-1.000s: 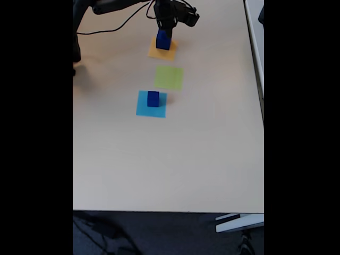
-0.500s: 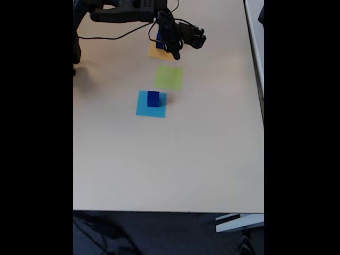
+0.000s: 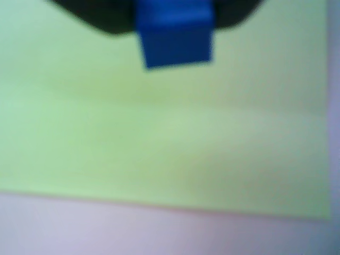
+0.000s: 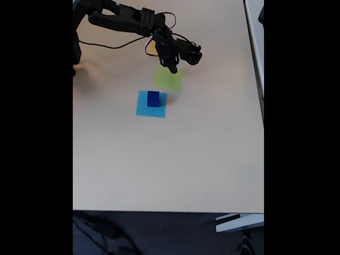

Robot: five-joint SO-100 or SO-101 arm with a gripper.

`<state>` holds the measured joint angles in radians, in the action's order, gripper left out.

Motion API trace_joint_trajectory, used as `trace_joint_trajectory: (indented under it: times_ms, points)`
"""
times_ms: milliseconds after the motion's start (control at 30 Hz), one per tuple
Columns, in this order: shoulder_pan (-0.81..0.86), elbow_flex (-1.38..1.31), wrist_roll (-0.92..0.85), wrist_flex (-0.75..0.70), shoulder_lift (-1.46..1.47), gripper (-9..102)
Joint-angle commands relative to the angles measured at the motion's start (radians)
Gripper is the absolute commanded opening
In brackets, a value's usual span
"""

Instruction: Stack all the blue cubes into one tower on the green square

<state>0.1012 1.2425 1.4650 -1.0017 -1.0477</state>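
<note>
In the wrist view a blue cube sits at the top edge between the dark fingers of my gripper, which is shut on it. It hangs over the pale green square, blurred and close below. The fixed view has my gripper above the far edge of the green square, with the held cube hidden by the arm. Another blue cube stands on the light blue square, nearer the camera.
The orange-yellow square lies behind the arm, mostly covered. The arm's base and a black cable are at the far left. The table's right edge and near edge border wide bare tabletop.
My gripper carried the blue cube off the orange-yellow square and toward the camera, and now hangs over the green square. The cube on the light blue square has not moved.
</note>
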Motion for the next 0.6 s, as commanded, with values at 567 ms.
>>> trace_joint_trajectory:
  times_ms: [567]
  points:
    - [0.021,0.054,0.067,0.008,-0.095,3]
